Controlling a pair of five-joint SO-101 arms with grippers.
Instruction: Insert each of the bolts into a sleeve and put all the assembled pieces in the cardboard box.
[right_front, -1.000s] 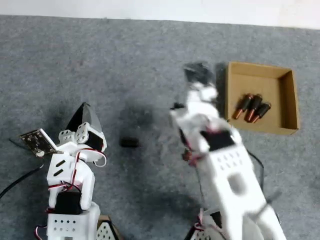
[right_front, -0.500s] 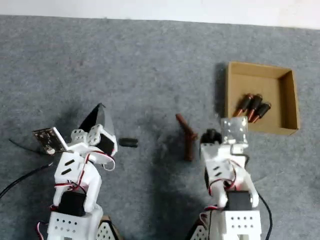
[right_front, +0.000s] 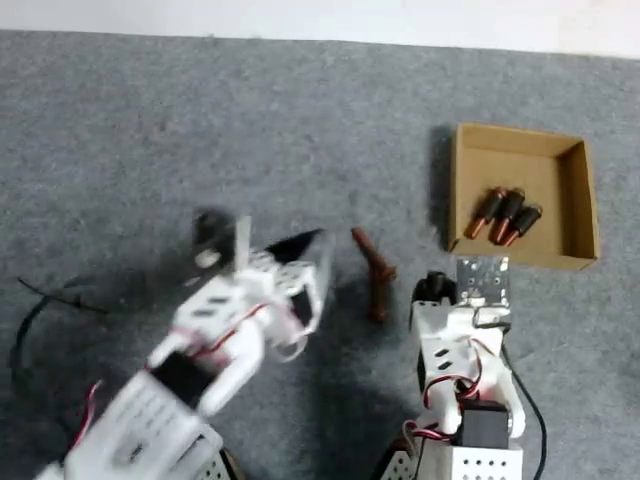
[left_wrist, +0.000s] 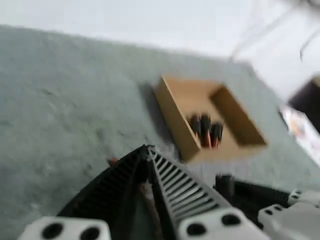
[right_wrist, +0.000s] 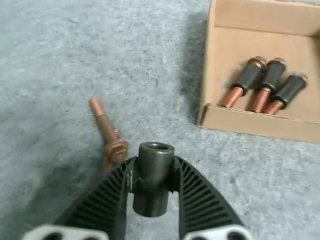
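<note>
Right wrist view: right gripper (right_wrist: 153, 164) jaws clamp the sleeve (right_wrist: 152, 187), its axis across them, bore outward; left gripper (left_wrist: 148, 151) closed.

No writing, label, number or sign can be read on the cardboard box (right_front: 515, 140), the sleeved bolts (right_front: 503, 215) in it, or the grey surface (right_front: 150, 120).

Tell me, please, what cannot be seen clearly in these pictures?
High view: the left arm is blurred and covers whatever lies beneath it.
Left wrist view: the left gripper hides the two bolts; the assembled pieces in the cardboard box are blurred.
Right wrist view: one bolt lies mostly behind the right gripper, which holds a sleeve.
</note>
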